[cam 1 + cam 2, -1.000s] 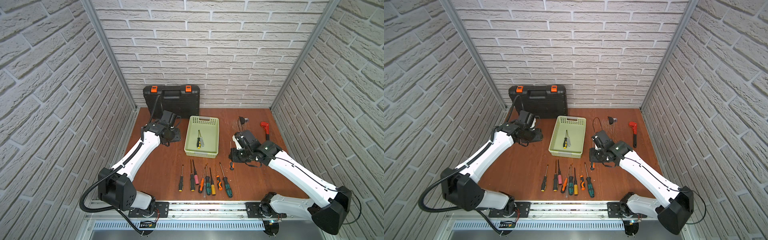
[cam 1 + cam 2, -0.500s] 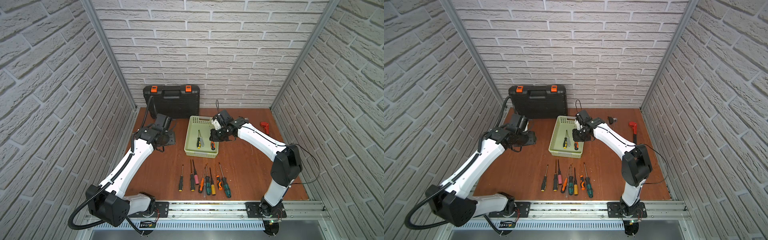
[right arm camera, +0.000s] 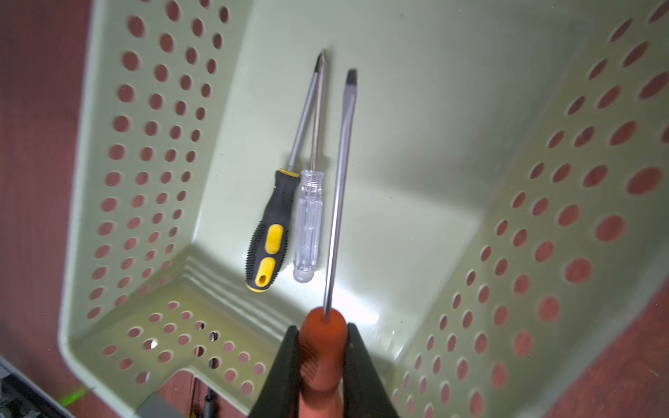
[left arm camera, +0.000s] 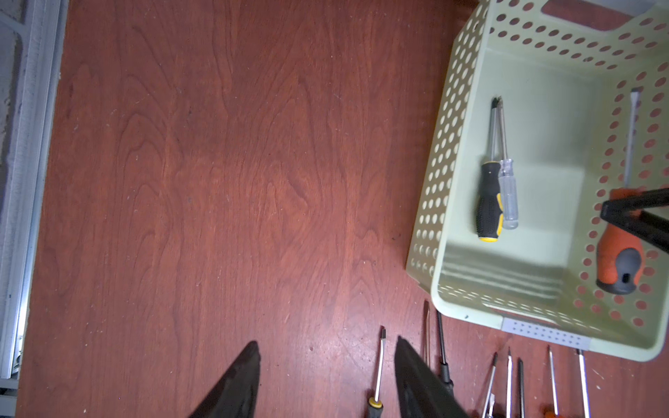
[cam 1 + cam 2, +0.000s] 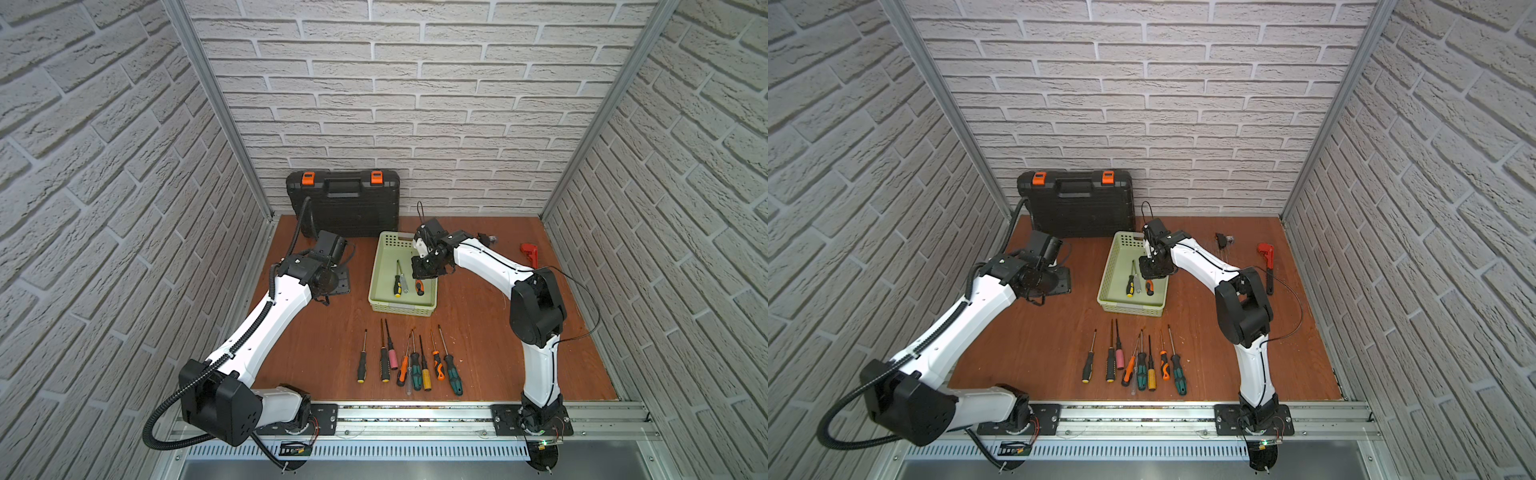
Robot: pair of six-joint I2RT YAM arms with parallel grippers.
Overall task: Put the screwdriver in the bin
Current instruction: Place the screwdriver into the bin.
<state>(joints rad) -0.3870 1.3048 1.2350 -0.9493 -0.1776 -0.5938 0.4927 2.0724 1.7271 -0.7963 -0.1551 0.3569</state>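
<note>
Above the bench, both top views: the right gripper (image 5: 420,279) reaches over the pale green bin (image 5: 376,276), its jaws clamped on an orange-handled screwdriver (image 5: 419,287). The tool sits inside the walls, on the side nearest that arm.
Around it: a row of spare drivers (image 5: 409,361) lies on the table (image 5: 498,365) in front of the bin, and a black toolcase (image 5: 345,203) stands against the back wall.
Left wrist view: the left gripper (image 4: 326,342) hovers over bare wood beside the bin. Its jaws are partly spread, with nothing between them. Across the bin, the orange handle hangs close to the perforated far wall, and the right gripper's dark fingers (image 4: 640,199) cross it near the shaft end.
Right wrist view: the jaws pinch the handle just behind the steel shaft, which runs out over the bin floor. It lies alongside a black-and-yellow screwdriver (image 3: 269,235) and a clear-handled screwdriver (image 3: 307,231), which rest touching each other. Whether the held tool touches the floor cannot be told.
Handling, as judged: the tool looks light and rigid, with a hard shaft that would slip in a grip and a rubbery handle that would not. It should survive a short drop.
Where to hold, as judged: the fat orange handle is the right place. The present pinch is near its shaft end, so the butt could swing down on release.
</note>
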